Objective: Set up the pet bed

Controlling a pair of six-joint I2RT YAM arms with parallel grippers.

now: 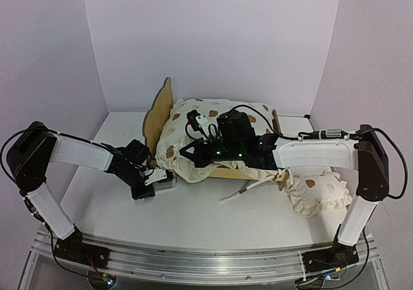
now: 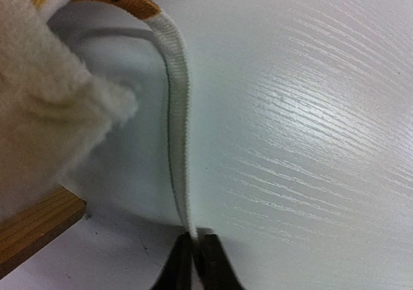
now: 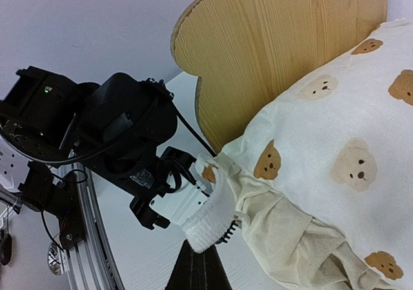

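The pet bed's bear-eared plywood headboard (image 1: 157, 112) stands at the back left and fills the top of the right wrist view (image 3: 277, 44). The cream bear-print cushion (image 1: 213, 132) lies bunched over the frame and hides the slats. My left gripper (image 1: 161, 177) is at the bed's front left corner, shut on a white cushion tie (image 2: 178, 109) that runs up past a wooden frame edge (image 2: 32, 228). My right gripper (image 1: 184, 154) reaches over the cushion (image 3: 335, 148), shut and empty at the same corner, close to the left gripper (image 3: 174, 203).
The small ruffled bear-print pillow (image 1: 319, 192) lies on the table at the right, by the right arm. A loose tie (image 1: 242, 192) trails onto the white table (image 1: 193, 219) in front of the bed. White walls close in the back and sides.
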